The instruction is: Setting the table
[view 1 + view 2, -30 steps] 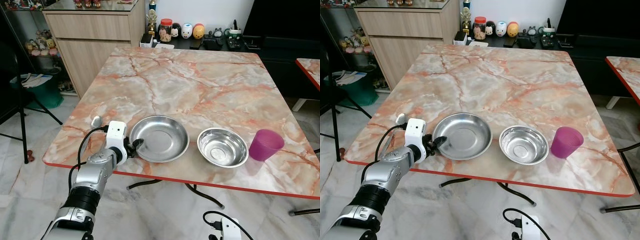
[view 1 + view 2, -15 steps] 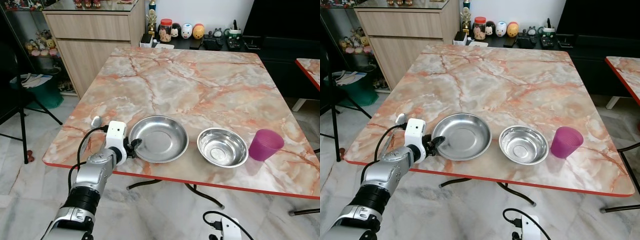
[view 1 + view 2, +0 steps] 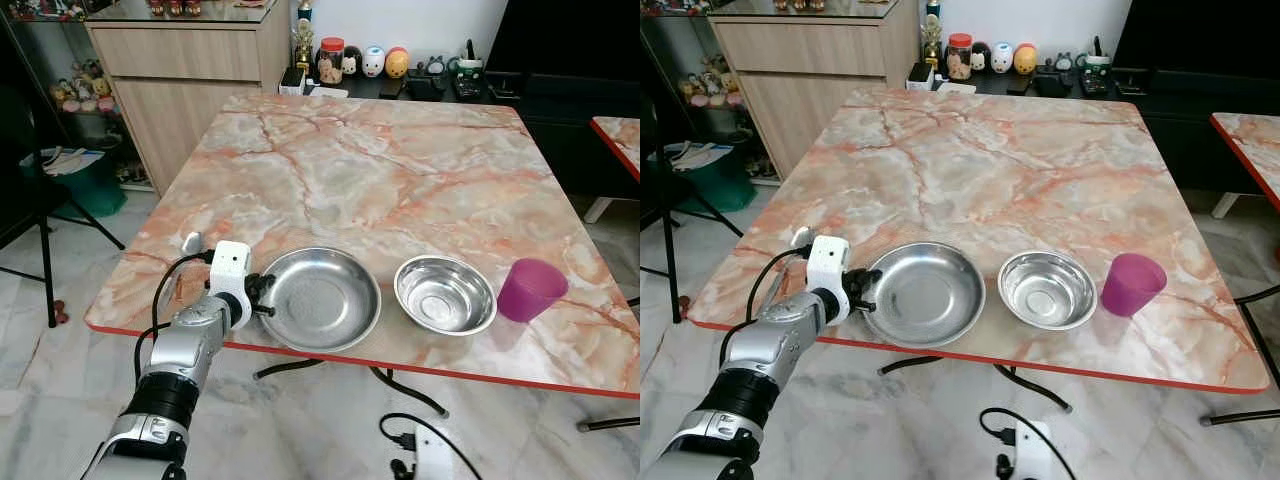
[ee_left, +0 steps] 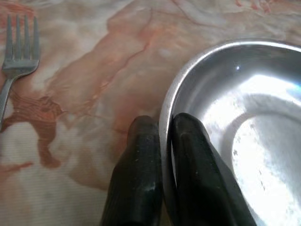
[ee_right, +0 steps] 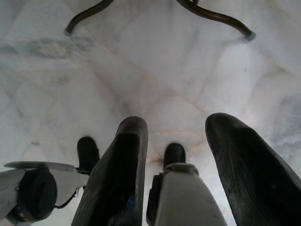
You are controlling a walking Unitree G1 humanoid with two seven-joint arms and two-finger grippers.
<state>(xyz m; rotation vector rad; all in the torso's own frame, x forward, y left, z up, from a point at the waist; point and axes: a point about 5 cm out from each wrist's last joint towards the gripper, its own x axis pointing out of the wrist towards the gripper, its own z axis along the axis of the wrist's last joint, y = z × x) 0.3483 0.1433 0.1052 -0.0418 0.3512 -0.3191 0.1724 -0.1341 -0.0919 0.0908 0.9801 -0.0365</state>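
My left hand (image 4: 159,141) is cut off by the wrist view's lower edge, so I see only the fingertips astride the plate (image 4: 244,127) rim; the plate itself runs off that frame. The fork (image 4: 16,61) loses its handle at the frame edge. From the head, the fork (image 3: 191,242) is partly hidden behind my left wrist. Second desk (image 3: 620,135) clipped at the frame's right side. Right hand (image 5: 176,141): finger bases cut off, floor beyond. Shelf figurines (image 3: 365,62) too small to identify.
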